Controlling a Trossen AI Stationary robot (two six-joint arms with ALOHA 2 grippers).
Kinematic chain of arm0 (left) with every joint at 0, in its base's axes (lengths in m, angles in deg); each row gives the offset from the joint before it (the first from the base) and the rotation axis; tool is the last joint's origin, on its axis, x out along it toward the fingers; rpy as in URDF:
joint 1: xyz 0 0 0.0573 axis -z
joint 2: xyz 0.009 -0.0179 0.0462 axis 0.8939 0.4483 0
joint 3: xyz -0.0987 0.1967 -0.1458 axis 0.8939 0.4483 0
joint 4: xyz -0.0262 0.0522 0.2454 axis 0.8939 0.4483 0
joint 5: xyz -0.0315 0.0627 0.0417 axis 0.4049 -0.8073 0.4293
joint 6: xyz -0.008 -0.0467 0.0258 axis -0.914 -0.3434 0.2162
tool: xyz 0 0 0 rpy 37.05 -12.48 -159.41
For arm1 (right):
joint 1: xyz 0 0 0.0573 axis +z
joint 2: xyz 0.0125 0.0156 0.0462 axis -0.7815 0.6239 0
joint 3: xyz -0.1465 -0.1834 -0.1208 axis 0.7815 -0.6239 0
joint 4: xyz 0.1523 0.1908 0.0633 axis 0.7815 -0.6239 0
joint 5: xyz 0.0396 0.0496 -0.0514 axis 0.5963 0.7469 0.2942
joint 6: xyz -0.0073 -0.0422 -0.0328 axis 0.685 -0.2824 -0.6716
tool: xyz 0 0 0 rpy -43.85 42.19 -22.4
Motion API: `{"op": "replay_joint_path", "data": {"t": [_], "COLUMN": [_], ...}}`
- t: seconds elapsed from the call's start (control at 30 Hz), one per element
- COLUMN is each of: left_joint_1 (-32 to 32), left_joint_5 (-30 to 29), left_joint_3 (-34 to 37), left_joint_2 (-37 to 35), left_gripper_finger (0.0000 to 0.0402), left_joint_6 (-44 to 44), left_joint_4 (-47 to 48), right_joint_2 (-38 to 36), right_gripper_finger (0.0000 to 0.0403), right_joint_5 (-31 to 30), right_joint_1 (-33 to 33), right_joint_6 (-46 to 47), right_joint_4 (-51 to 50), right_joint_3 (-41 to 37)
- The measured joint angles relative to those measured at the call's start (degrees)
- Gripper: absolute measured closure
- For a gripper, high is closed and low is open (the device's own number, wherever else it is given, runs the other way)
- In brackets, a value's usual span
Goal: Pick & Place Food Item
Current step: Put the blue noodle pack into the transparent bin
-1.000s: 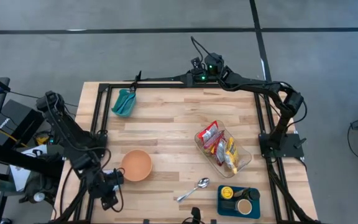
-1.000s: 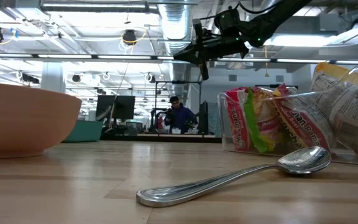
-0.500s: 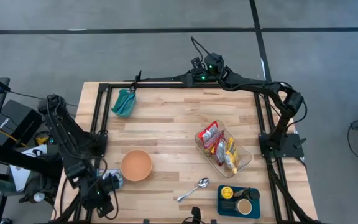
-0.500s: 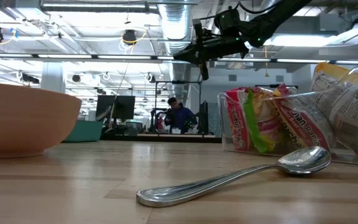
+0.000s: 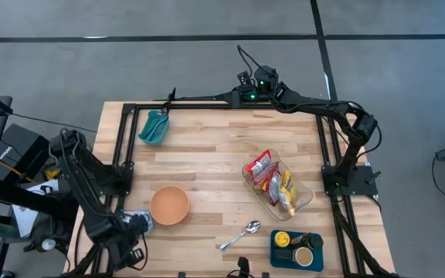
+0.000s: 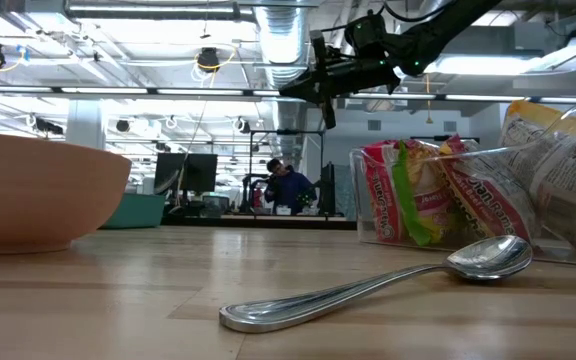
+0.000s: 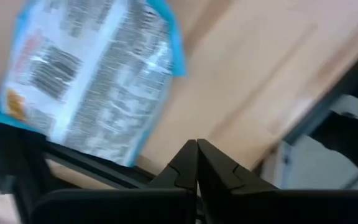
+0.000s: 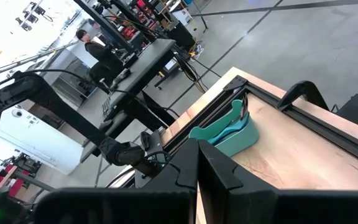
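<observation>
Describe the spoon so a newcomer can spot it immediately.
Start at the wooden table and go to its near edge, the side farthest from the right arm's reach. Between the orange bowl and the blue tray, just below the clear bin of snack packets, lies the spoon. It is the only shiny metal item, lying flat on bare wood.

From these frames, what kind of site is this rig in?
Probably a robotics lab or open workshop, not a kitchen. The low view shows exposed ducts and ceiling lights, with a person at a bench of monitors behind the table. The high view shows bare concrete floor around the framed table.
</observation>
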Motion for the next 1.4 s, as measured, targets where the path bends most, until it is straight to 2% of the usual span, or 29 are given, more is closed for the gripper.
{"op": "replay_joint_path", "data": {"t": [0.17, 0.37, 0.53, 1.07, 1.23, 1.4], "left_joint_1": [-1.3, -3.1, -3.4, -3.4, -3.4, -3.4], "left_joint_5": [-1.0, -5.4, -5.4, -5.4, -5.4, -5.4], "left_joint_3": [0.0, 0.5, 2.0, 2.4, 2.4, 2.4], "left_joint_2": [1.7, 1.9, 1.9, 1.8, 1.8, 1.8], "left_gripper_finger": [0.0401, 0.0401, 0.0401, 0.0394, 0.0369, 0.0314], "left_joint_6": [0.0, 3.1, 3.4, 3.4, 3.5, 5.1], "left_joint_4": [4.1, 5.0, 5.3, -1.1, -1.1, -0.6], "right_joint_2": [0.0, 0.0, 0.0, 0.0, 0.0, 0.0], "right_gripper_finger": [0.0403, 0.0403, 0.0403, 0.0403, 0.0403, 0.0403], "right_joint_5": [0.0, 0.0, 0.0, 0.0, 0.0, 0.0], "right_joint_1": [0.0, 0.0, 0.0, 0.0, 0.0, 0.0], "right_joint_6": [0.0, 0.0, 0.0, 0.2, 0.2, 0.2], "right_joint_4": [0.0, 0.0, 0.0, 0.0, 0.0, 0.0], "right_joint_3": [0.0, 0.0, 0.0, 0.0, 0.0, 0.0]}}
